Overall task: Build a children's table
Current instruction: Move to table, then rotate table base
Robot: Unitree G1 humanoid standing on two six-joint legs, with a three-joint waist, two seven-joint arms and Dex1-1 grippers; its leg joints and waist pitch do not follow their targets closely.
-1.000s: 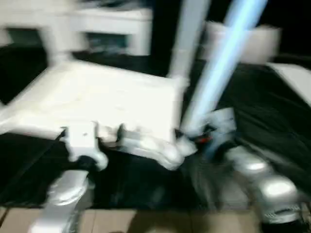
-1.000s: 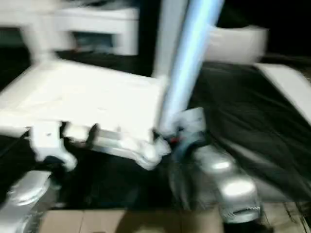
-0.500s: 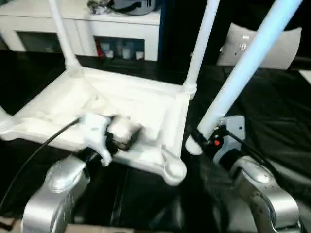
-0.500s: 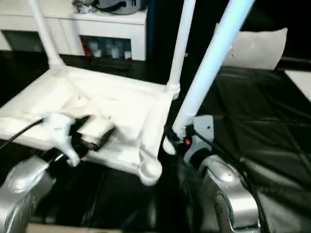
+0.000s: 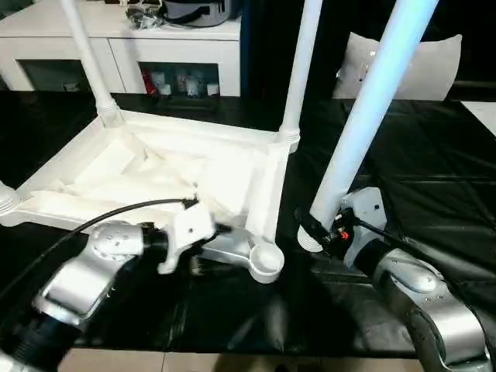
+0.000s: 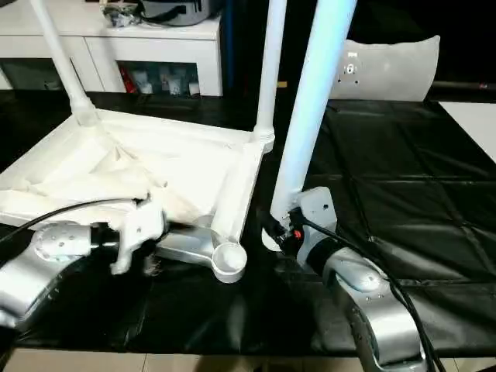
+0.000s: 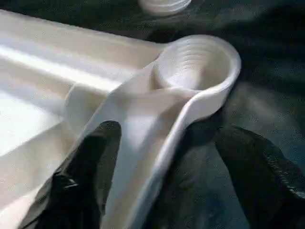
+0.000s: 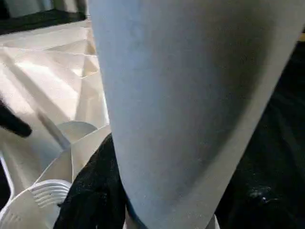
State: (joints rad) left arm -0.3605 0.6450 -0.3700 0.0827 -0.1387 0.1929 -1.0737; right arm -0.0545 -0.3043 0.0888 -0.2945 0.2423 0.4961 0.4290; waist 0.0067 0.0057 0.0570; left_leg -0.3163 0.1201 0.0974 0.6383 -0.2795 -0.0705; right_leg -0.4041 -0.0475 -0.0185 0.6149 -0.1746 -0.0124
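The children's table top lies upside down on black cloth, ribs up. Two white legs stand in its far corner sockets. The near right socket holds nothing. My left gripper is open and straddles the near rim just beside that socket, one finger inside the rim and the other outside it. My right gripper is shut on the thick end of a loose leg. That leg leans up and away, its base just right of the empty socket.
A white cabinet with shelves runs along the back. A white cushion-like object sits at the back right. A black cable loops from my left forearm across the table top's near edge. The cloth's front edge is close below my arms.
The head camera has tilted and steadied. My left gripper has come down from over the table top to its near rim by the empty socket, fingers narrowing. The right gripper keeps holding the leg.
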